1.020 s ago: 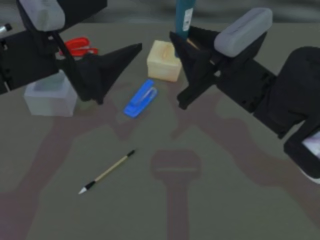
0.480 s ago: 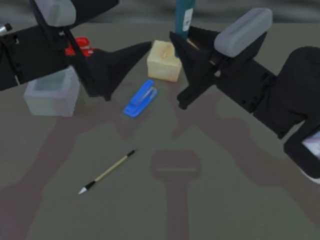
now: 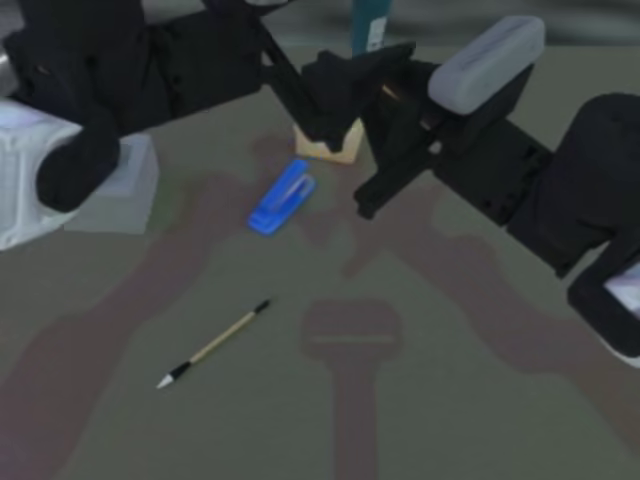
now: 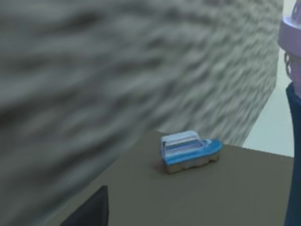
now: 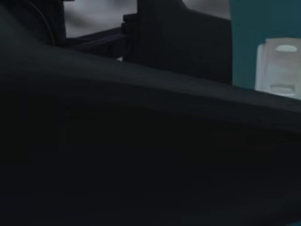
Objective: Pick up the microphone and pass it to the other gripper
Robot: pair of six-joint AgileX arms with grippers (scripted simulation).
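Note:
The teal microphone (image 3: 368,22) stands upright at the top middle, its head cut off by the top view's upper edge. My right gripper (image 3: 378,98) is shut on its lower body. In the right wrist view the teal body (image 5: 248,37) and white switch panel (image 5: 280,67) show close by; the rest is dark. My left gripper (image 3: 335,92) reaches in from the left, open, right beside the microphone and over a cream block (image 3: 335,148). In the left wrist view one dark finger (image 4: 91,209) shows, with the microphone (image 4: 293,155) at the picture's edge.
A blue stapler (image 3: 282,197) lies on the table just before the two grippers. A thin black-tipped brush (image 3: 213,345) lies nearer the front left. A grey box (image 3: 125,190) sits at the left, partly under my left arm.
My left arm has swung right across the back of the table; its gripper now sits beside the microphone, covering part of the cream block, and the arm hides the red scissors. The right arm has not moved.

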